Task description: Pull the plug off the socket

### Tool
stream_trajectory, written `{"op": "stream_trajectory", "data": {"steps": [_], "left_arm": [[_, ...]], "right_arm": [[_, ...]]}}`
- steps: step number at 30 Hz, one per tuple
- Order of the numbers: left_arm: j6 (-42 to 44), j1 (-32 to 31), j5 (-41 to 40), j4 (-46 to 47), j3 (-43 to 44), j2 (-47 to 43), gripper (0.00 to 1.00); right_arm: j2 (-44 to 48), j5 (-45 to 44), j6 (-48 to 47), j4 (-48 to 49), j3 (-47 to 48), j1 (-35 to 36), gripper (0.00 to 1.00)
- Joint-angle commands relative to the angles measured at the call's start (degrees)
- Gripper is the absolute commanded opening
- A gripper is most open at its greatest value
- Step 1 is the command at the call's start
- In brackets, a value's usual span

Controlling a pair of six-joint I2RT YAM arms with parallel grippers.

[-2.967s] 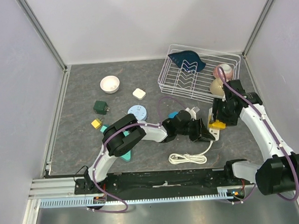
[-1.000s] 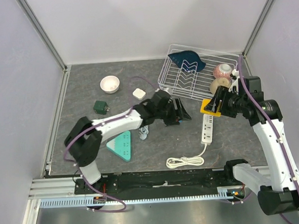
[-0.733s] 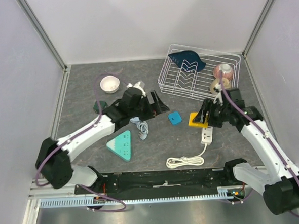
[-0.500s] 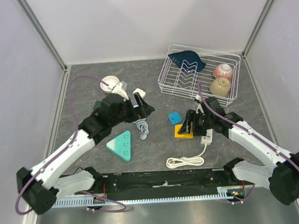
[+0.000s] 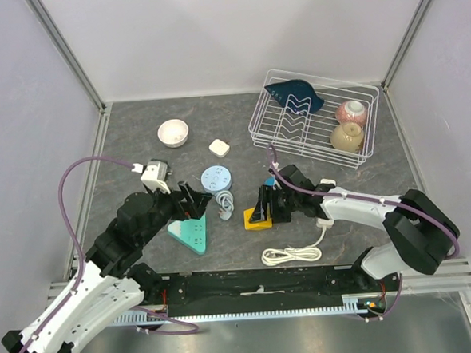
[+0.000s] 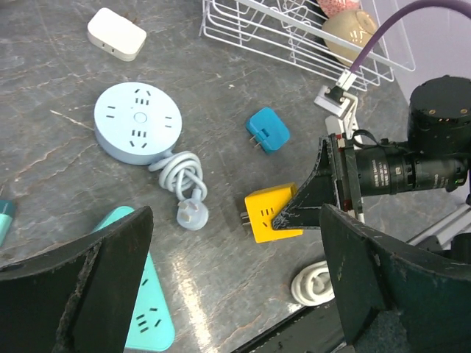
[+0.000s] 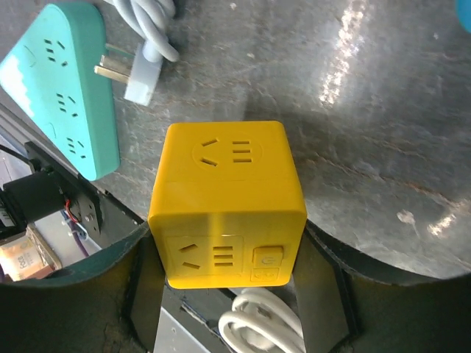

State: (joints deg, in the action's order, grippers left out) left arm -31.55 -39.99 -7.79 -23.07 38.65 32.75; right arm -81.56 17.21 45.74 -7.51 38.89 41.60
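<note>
Your right claw (image 7: 227, 220) is clamped on the yellow cube plug (image 7: 227, 187), one finger pressed against each side. It holds the plug low over the table (image 5: 129, 143) near the middle, just right of the knotted cord (image 5: 223, 201) of the pale blue round socket (image 5: 216, 178), and apart from the white power strip (image 6: 337, 99), which lies farther right under that arm. Your left claw (image 6: 235, 294) is spread wide with nothing between its fingers, hanging over the teal triangular socket (image 5: 191, 231) on the near left.
</note>
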Motion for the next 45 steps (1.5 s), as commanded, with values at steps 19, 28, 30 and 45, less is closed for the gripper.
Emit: {"op": "stream_trajectory", "data": {"steps": [19,28,30,45], "left_arm": [[7.6,0.1,-1.3,-1.4,-0.3,-6.2,1.00],[6.1,0.2,5.8,-3.2,1.8,-8.9,0.99],[6.5,0.1,10.5,-3.0,2.3,-9.5,0.99],[3.6,0.1,12.7,-4.3,5.0,-10.4,1.00]], "right_arm": [[12.0,-25.2,-7.4,-24.1,13.0,1.1,0.98],[25.7,-36.3,-8.8,-46.5,22.0,1.0,0.98],[30.6,-37.4,-8.3,-46.5,21.3,1.1,0.98],[50.6,-40.3,-4.4,-42.9,17.1,1.1,0.98]]}}
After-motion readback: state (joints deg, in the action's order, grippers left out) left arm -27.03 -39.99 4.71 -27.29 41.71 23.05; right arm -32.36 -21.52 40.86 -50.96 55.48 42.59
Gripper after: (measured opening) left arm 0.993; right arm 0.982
